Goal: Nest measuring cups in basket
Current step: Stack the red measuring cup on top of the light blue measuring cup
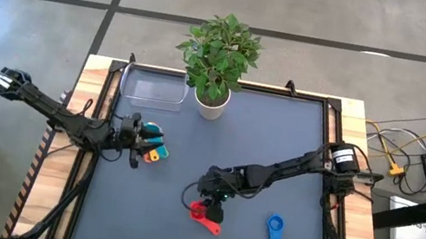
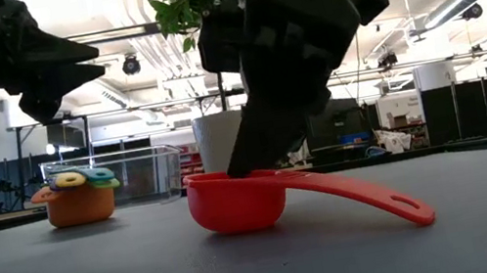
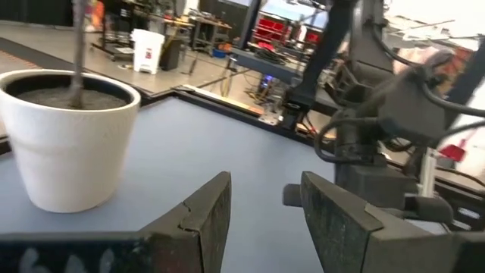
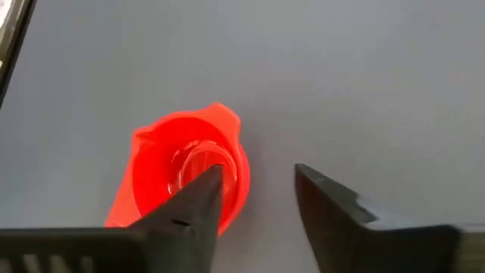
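A red measuring cup (image 2: 235, 202) stands upright on the table, its handle (image 2: 373, 199) slanting toward the near right. My right gripper (image 4: 254, 174) comes down on it, open, with one finger in the bowl and one outside the rim. An orange cup (image 2: 82, 205) with yellow and teal cups nested in it stands at the left (image 1: 153, 148). My left gripper (image 3: 261, 189) hovers beside and above that stack, open, with nothing between its fingers. A blue cup (image 1: 274, 233) lies at the near right. The clear basket (image 1: 153, 88) sits at the far left. My right gripper straddles the red cup's bowl wall (image 4: 241, 176), slanting down from the table's right. One fingertip (image 4: 206, 182) is inside the bowl and the other finger (image 4: 326, 199) outside, with a gap left. I cannot tell whether either touches. The cup rests on the table.
A potted plant in a white pot (image 1: 211, 102) stands at the far middle, right of the basket. Raised rails (image 1: 335, 132) run along the table's sides. Bare table surface lies between the red cup and the stack.
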Controlling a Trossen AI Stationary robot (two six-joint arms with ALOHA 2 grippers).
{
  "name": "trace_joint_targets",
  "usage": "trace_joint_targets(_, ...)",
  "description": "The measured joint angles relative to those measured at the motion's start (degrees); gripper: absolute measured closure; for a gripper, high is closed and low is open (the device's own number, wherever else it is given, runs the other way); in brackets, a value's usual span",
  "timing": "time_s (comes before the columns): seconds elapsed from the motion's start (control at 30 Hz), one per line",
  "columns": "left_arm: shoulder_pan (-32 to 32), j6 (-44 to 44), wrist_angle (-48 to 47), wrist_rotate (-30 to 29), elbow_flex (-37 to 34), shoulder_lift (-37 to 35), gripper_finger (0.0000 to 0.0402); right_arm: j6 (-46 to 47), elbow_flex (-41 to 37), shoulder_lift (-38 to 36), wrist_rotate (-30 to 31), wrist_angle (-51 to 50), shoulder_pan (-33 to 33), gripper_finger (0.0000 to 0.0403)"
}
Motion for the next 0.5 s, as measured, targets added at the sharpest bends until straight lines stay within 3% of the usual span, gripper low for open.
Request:
trace_joint_targets(0.17,0.00,-0.35,0.03,-1.11,0.00,0.00,0.0258,-0.87,-0.06,0.02,0.01,-2.24,0.00,0.0375)
trace_joint_targets(0.27,0.00,-0.59,0.02,-1.11,0.00,0.00,0.0258,-0.11,-0.08,-0.09,0.35,-3.02,-0.13,0.0389)
trace_joint_targets(0.5,0.00,-1.72,0.05,-1.12,-0.09,0.47,0.0258,0.95,0.80,-1.60,9.16,-4.03,-0.38,0.0393)
